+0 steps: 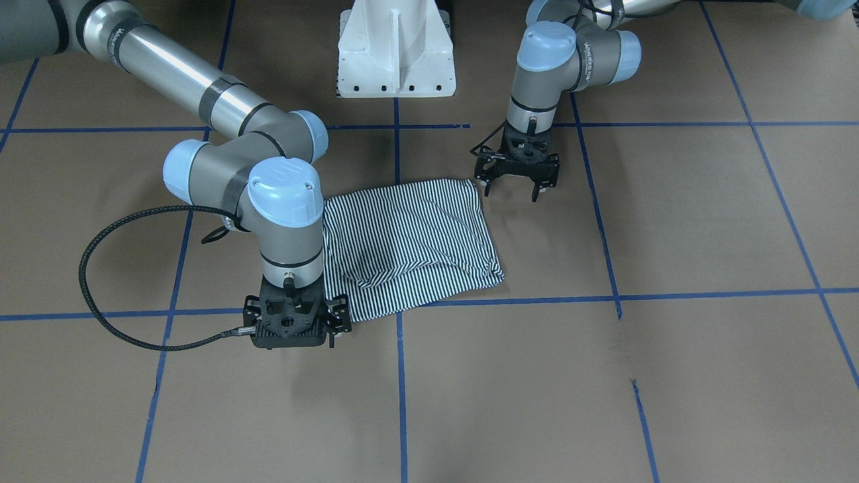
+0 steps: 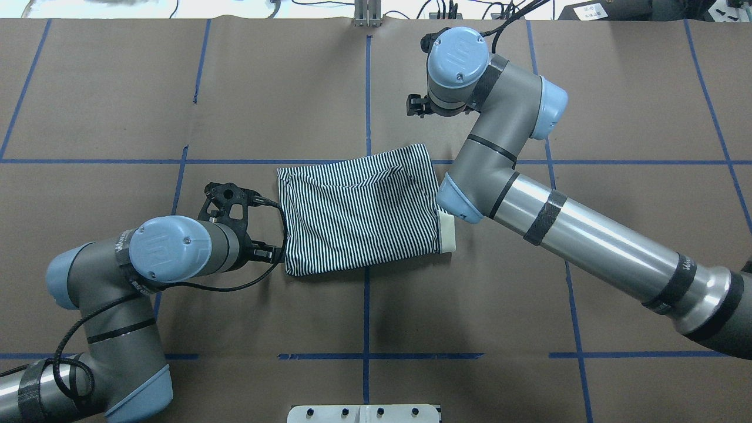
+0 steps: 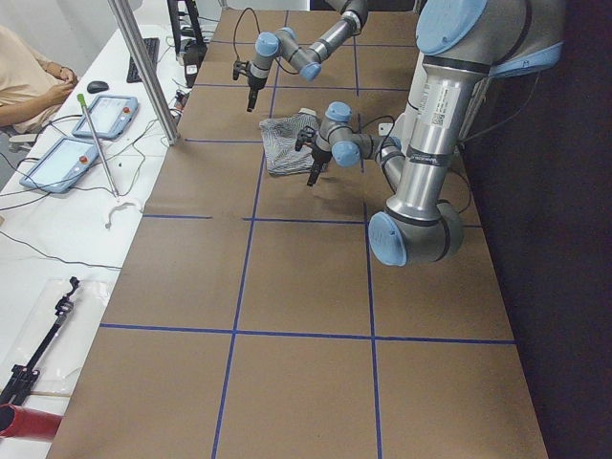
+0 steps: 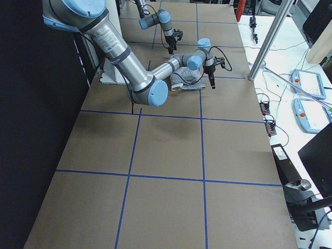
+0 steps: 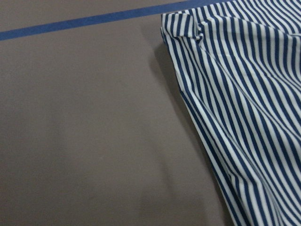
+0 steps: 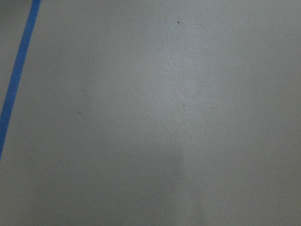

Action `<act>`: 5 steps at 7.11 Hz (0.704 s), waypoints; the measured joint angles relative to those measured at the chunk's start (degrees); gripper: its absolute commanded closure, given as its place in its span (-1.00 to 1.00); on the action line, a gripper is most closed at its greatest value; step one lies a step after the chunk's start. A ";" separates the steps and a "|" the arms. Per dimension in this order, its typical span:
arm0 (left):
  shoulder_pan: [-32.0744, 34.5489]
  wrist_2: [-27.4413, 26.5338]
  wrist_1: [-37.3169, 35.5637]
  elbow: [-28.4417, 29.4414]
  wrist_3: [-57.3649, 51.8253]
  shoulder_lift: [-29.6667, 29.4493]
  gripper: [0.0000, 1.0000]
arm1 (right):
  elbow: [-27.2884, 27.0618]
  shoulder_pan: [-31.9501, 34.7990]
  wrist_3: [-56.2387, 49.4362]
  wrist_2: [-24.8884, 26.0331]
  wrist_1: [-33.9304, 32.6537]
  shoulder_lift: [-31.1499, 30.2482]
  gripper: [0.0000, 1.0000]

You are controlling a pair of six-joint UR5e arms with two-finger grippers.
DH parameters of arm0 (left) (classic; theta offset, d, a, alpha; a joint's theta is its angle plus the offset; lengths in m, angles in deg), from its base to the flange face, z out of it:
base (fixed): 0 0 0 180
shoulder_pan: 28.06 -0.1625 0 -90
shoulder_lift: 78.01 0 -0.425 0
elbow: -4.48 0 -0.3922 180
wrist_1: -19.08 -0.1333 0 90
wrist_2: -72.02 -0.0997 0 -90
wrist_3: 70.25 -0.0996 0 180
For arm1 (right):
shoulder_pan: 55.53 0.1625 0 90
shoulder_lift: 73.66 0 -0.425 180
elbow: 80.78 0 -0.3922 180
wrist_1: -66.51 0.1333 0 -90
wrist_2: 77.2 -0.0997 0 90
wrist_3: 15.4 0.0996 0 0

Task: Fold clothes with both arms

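The right tool (image 1: 295,325) points straight down at the surface (image 1: 604,402), just beside one corner of the striped polo shirt (image 1: 409,241), on the side away from the robot's base. Its fingers show at the sides of its body, and they are parted wide. The shirt lies folded into a rectangle around the surface's middle. The left tool (image 1: 511,191) hangs spread wide and empty, just beside the shirt's opposite corner.

Brown table (image 2: 117,88), gridded with blue tape lines (image 2: 88,160). Bears a white pedestal (image 1: 396,47) at one edge and, near that pedestal, a folded striped shirt (image 2: 358,217) lying flat.
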 measured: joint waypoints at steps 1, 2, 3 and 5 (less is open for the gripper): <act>0.24 1.13 -0.05 -1.60 -0.15 -0.15 -1.00 | -1.14 -0.08 0.00 -0.06 0.02 -0.63 -1.00; 1.13 2.49 -0.08 -2.88 -0.13 -0.20 -1.00 | -3.95 -0.17 0.00 -0.48 -0.02 -2.41 -1.00; 2.69 3.25 -0.27 -3.65 -0.24 -0.14 -1.00 | -8.37 -0.21 -0.03 -1.96 -0.18 -5.39 -1.00; 7.44 4.98 -2.68 -5.66 -4.43 0.74 -1.00 | -18.41 0.76 -2.75 -6.38 -0.64 -13.64 -1.00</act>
